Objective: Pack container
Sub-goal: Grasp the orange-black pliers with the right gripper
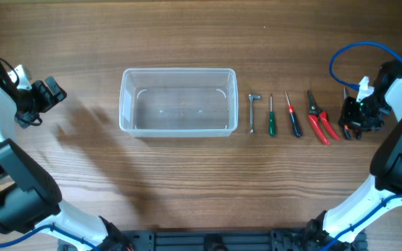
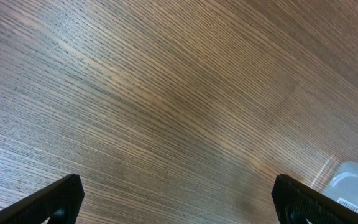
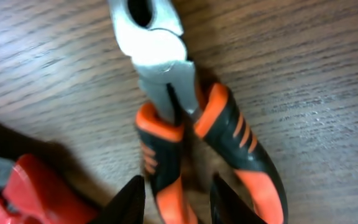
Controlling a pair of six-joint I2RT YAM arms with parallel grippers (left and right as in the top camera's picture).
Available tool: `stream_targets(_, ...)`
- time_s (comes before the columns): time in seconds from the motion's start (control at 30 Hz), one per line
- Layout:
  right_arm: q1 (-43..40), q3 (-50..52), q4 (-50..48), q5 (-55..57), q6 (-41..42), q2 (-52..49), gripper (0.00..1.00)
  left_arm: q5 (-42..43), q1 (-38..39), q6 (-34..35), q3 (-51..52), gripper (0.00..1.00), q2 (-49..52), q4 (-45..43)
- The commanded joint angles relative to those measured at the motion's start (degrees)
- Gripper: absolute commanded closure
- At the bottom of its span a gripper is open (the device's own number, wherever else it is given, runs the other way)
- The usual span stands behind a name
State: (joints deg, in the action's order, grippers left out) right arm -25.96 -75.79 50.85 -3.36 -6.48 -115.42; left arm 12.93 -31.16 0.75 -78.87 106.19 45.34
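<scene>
The clear plastic container (image 1: 179,70) stands empty on the wooden table, left of centre; its corner shows in the left wrist view (image 2: 353,182). My left gripper (image 1: 51,90) is open and empty over bare wood (image 2: 179,199), well left of the container. My right gripper (image 1: 358,120) is at the far right, down on orange-and-black pliers (image 1: 345,94). In the right wrist view the pliers (image 3: 166,68) lie on the table and my fingers (image 3: 176,199) are closing in around the left handle.
A row of small tools lies between container and pliers: a metal key (image 1: 253,111), a green screwdriver (image 1: 271,120), a red-and-black screwdriver (image 1: 294,120) and red-handled cutters (image 1: 319,120), whose red handle shows beside my right fingers (image 3: 30,193).
</scene>
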Motion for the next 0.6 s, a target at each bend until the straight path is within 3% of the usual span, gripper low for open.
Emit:
stream_targets(0.0, 0.5, -0.6, -1.2, 1.5, 2.2, -2.9, 0.78, 0.1, -0.2, 0.1, -1.0, 0.00, 0.1, -0.2)
stream_targets(0.03, 0.6, -0.6, -1.4, 1.5, 2.2, -3.0, 0.84, 0.1, -0.2, 0.1, -1.0, 0.00, 0.1, -0.2)
stream_targets(0.07, 0.8, -0.6, -1.5, 1.5, 2.3, -3.1, 0.96, 0.1, -0.2, 0.1, -1.0, 0.00, 0.1, -0.2)
stream_targets(0.3, 1.3, -3.0, 0.2, 1.2, 6.8, -2.1, 0.96, 0.1, -0.2, 0.1, -1.0, 0.00, 0.1, -0.2)
stream_targets(0.57, 6.6, -19.7, 2.8, -6.7, 1.7, 15.9, 0.96, 0.1, -0.2, 0.1, -1.0, 0.00, 0.1, -0.2)
